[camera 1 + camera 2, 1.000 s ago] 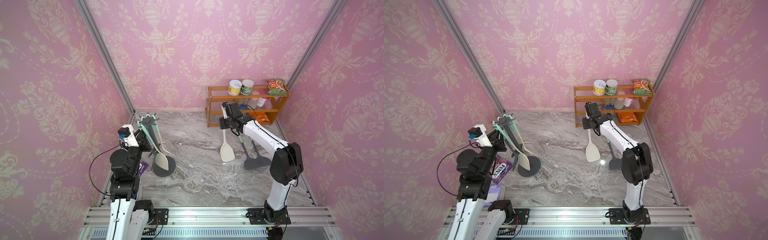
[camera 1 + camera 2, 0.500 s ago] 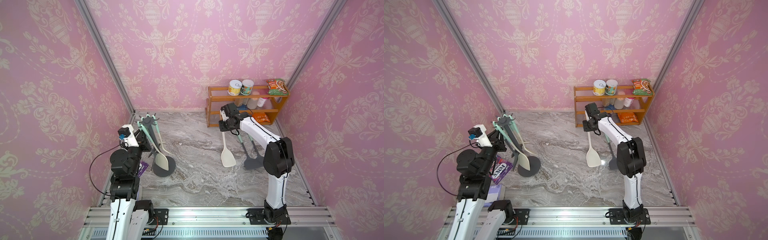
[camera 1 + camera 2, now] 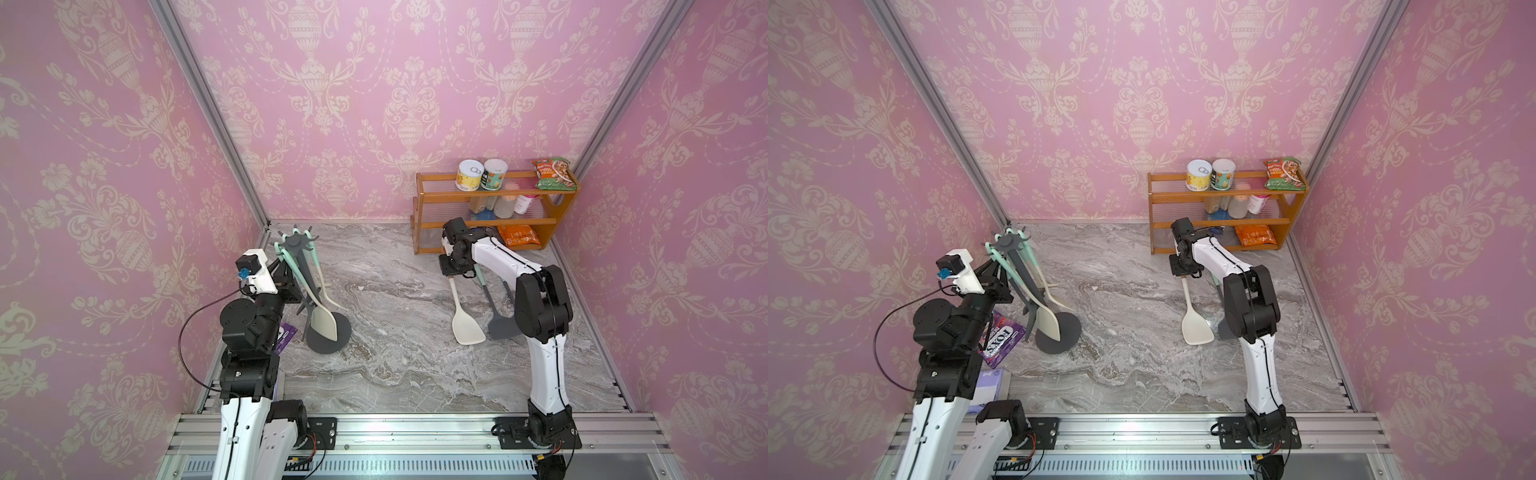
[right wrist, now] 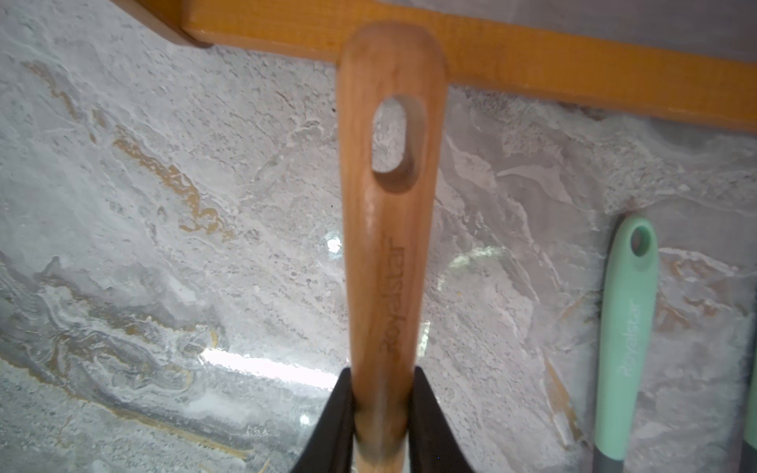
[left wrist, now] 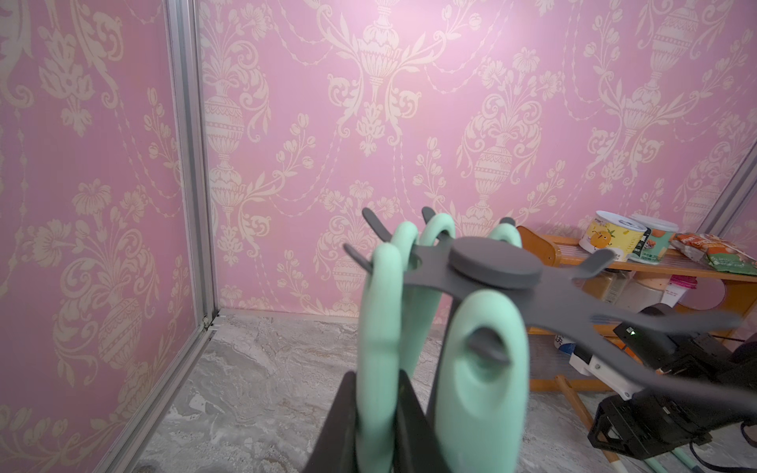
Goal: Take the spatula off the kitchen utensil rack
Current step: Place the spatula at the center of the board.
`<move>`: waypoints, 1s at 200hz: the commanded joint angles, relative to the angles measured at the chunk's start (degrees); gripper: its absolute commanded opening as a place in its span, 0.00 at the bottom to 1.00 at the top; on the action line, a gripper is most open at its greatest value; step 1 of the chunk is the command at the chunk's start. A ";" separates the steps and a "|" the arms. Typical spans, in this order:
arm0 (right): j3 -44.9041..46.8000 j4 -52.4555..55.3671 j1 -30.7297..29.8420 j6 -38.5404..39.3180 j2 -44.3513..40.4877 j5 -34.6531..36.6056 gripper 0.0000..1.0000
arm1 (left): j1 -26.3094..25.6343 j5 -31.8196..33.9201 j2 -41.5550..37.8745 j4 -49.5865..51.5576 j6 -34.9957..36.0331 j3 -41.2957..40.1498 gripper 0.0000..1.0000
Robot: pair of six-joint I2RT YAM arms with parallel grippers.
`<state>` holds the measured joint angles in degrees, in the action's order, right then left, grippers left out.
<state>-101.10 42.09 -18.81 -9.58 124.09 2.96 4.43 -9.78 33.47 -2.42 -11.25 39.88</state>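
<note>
Wood-handled spatula [image 4: 389, 245] — blade (right wrist view) cropped

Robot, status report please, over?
Left gripper shut on mint-handled utensil hanging on kitchen utensil rack. Right gripper shut on spatula, clear of rack. Orange shelf close beside spatula's handle end.

Shelf [image 3: 449, 199]: orange wood, your landmark here.
Yellow can [image 3: 470, 175]: on the shelf's top, touching a second can [image 3: 495, 173].
Green snack bag [image 3: 555, 173]: shelf's top, apart from the cans.
Orange pouch [image 3: 519, 237]: shelf's bottom level.
Purple candy bag [image 3: 1000, 338]: well apart from the shelf.

"royalstar" on wooden spatula handle [image 4: 389, 245], "royalstar" on mint handle [image 4: 624, 327], "FOXS" on purple packet [image 3: 1000, 338]
</note>
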 commanded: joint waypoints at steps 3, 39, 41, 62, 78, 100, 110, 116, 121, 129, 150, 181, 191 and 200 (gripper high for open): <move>2.12 -0.05 0.75 -1.97 0.53 1.37 0.00 | 0.06 -0.92 0.49 2.77 -1.41 -0.77 0.00; 2.68 -0.51 2.49 -2.32 1.98 2.04 0.00 | 0.06 -0.87 0.27 3.44 -1.08 -0.42 0.00; 2.69 -0.51 2.53 -2.36 2.08 2.16 0.00 | 0.06 -0.86 0.21 3.46 -1.06 -0.39 0.00; 3.10 -0.63 3.55 -2.37 2.55 2.71 0.00 | 0.06 -0.68 -0.10 3.47 -0.97 -0.42 0.00; 3.79 -1.04 3.78 -2.37 2.72 2.43 0.00 | 0.06 -0.64 0.02 3.40 -0.97 -0.42 0.00; 4.65 -1.47 3.78 -2.53 3.22 3.08 0.00 | 0.06 -0.91 0.60 3.21 -1.06 -0.33 0.00; 5.01 -1.65 3.83 -2.83 3.49 3.16 0.00 | 0.06 -1.02 0.70 3.12 -1.06 -0.24 0.00; 4.74 -1.46 3.91 -3.13 3.73 3.28 0.00 | 0.06 -1.03 0.72 3.13 -1.05 -0.23 0.00; 4.63 -1.35 3.87 -3.24 3.92 3.34 0.00 | 0.06 -1.10 0.72 3.12 -1.02 -0.16 0.00; 4.58 -1.43 3.98 -3.29 4.05 3.26 0.00 | 0.06 -1.11 0.75 3.14 -1.01 -0.06 0.00; 3.82 -0.91 3.95 -3.69 4.61 3.64 0.08 | 0.06 -1.12 0.74 3.36 -0.98 0.11 0.00; 2.71 0.35 3.89 -3.69 5.03 3.64 0.24 | 0.06 -0.98 0.37 3.55 -1.03 0.06 0.00; 2.82 0.45 3.84 -3.69 4.50 3.55 0.30 | 0.06 -1.01 0.32 3.64 -0.99 0.08 0.00; 3.51 0.05 3.85 -3.54 3.53 3.33 0.34 | 0.06 -0.97 0.28 3.66 -1.02 0.03 0.00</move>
<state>-97.69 40.18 -15.03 -12.47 126.56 5.26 4.43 -9.78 33.47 -2.35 -11.25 39.88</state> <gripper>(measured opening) 0.305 0.159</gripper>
